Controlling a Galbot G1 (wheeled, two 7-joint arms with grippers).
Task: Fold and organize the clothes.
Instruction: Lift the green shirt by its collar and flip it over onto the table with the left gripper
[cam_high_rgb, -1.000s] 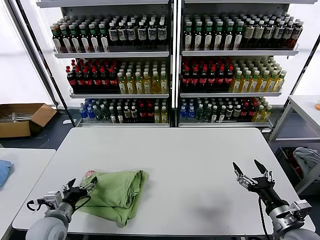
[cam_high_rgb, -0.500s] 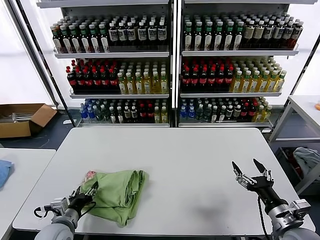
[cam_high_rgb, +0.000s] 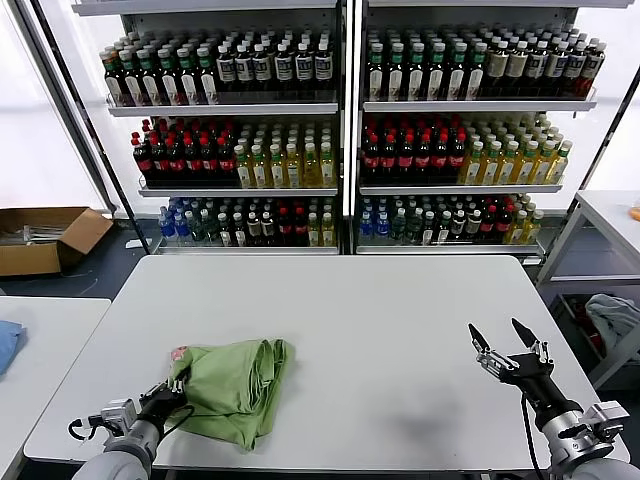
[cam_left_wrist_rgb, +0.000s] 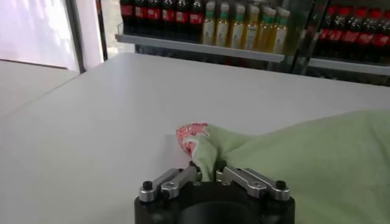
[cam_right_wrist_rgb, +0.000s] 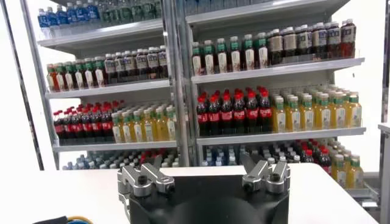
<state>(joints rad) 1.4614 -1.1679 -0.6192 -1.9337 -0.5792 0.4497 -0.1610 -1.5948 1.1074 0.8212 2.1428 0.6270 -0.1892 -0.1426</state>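
Wide white table, shelves of bottles at twelve o'clock beyond it. Green shirt folded compactly near the table's seven o'clock corner, a scrap of red-and-white print peeping at its outer edge. Left gripper at the shirt's nine o'clock edge, jaws pinched narrow on a fold of that cloth, as the wrist view shows. Right gripper parked near five o'clock, fingers spread wide, nothing held, well apart from the shirt. Probably best to lift gently and carry the folded shirt whole toward nine o'clock, onto the side table; worth checking the pinch catches all the layers, lest the folds come open.
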